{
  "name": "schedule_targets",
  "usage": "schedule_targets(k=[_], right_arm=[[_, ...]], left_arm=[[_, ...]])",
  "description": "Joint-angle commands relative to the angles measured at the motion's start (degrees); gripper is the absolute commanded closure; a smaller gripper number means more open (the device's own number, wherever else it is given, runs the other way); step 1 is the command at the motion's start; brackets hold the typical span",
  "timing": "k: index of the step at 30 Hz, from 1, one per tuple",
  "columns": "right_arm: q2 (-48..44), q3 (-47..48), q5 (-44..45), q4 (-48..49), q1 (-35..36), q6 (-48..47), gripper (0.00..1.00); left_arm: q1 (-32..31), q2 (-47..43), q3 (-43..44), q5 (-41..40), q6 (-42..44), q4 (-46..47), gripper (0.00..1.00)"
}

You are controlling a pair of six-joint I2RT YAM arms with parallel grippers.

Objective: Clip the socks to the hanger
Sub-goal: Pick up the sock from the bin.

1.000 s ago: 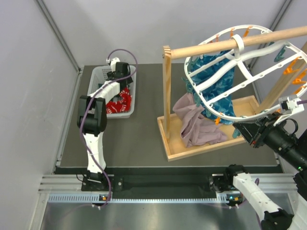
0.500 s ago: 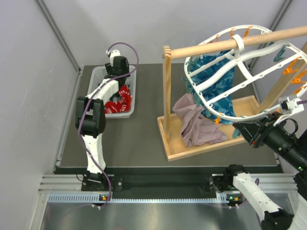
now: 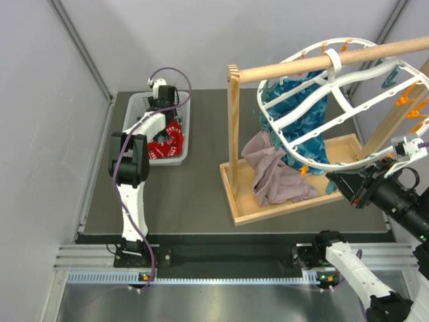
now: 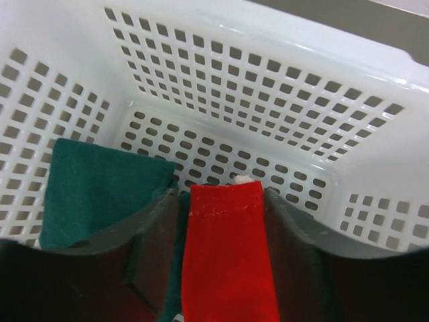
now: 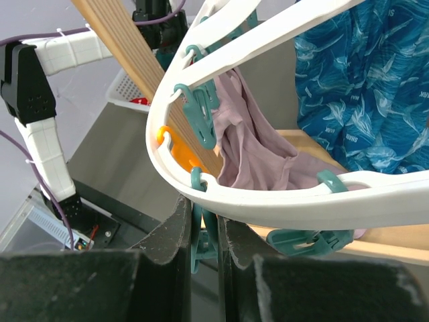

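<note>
My left gripper is down in the far end of the white perforated basket. In the left wrist view it is closing on a red sock, whose cuff end stands between the fingertips. A dark green sock lies to its left on the basket wall. More red socks lie in the basket. The white oval hanger hangs on the wooden rod. My right gripper is shut on a teal clip under the hanger's rim.
A wooden rod-and-tray stand holds the hanger, with its tray below. A teal-blue patterned cloth and a mauve-grey cloth hang from clips. Orange clips sit along the far rim.
My left gripper shifted slightly toward the basket's far end and came back a little. My right gripper has stayed on the clip.
</note>
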Motion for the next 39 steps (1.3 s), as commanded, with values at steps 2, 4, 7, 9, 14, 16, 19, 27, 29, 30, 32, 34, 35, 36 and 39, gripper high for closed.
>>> schedule_targets(k=[2, 4, 7, 9, 14, 16, 19, 27, 29, 30, 32, 34, 35, 36, 39], right_arm=[[1.3, 0.4, -2.1, -1.7, 0.8, -1.1, 1.0], [1.2, 0.5, -2.4, -1.7, 0.8, -1.1, 1.0], [1.4, 0.8, -2.5, -1.7, 0.8, -1.0, 1.0], [1.4, 0.8, -2.5, -1.6, 0.9, -1.0, 1.0], [1.4, -0.1, -2.5, -1.3, 0.9, -0.9, 1.0], [1.3, -0.1, -2.6, -1.3, 0.8, -0.9, 1.0], [1.4, -0.2, -2.5, -1.3, 0.8, -0.9, 1.0], [1.9, 0.0, -2.5, -1.2, 0.8, -1.0, 1.0], [1.9, 0.0, -2.1, -1.2, 0.9, -1.0, 1.0], [2.0, 0.0, -2.0, -1.2, 0.9, -1.1, 1.0], [2.1, 0.2, -1.8, -1.3, 0.8, -1.1, 1.0], [2.1, 0.0, -1.7, -1.2, 0.9, -1.2, 1.0], [2.0, -0.1, -1.4, -1.0, 0.8, -1.3, 1.0], [2.1, -0.6, -1.2, -0.9, 0.8, -1.4, 1.0], [2.2, -0.7, -1.1, -0.8, 0.8, -1.4, 1.0]], left_arm=[[0.7, 0.6, 0.8, 1.9, -0.9, 1.1, 0.47], [0.8, 0.8, 0.7, 3.2, -0.8, 1.4, 0.53], [0.8, 1.4, 1.1, 3.8, -1.0, 1.1, 0.55], [0.9, 1.6, 1.3, 3.7, -1.3, 0.0, 0.55], [0.9, 3.6, 3.2, 3.3, -1.8, -2.6, 0.55], [1.0, 4.1, 3.5, 3.1, -2.0, -3.4, 0.55], [1.3, 4.1, 3.6, 4.3, -1.9, -3.4, 0.63], [1.7, -1.8, 5.8, 3.8, -0.9, -6.7, 1.0], [1.7, -5.0, 5.3, 4.7, -0.9, -6.6, 1.0], [1.7, -8.7, 4.6, 5.0, -0.7, -6.2, 1.0], [1.7, -12.8, 3.2, 5.7, -1.0, -5.9, 1.0], [1.7, -19.1, 0.6, 6.4, -2.6, -5.9, 1.0], [1.7, -21.4, -0.5, 7.0, -3.8, -6.2, 1.0], [1.7, -26.2, -3.1, 8.0, -6.2, -6.6, 1.0], [1.7, -37.0, -10.7, 14.1, -9.9, -5.4, 1.0]])
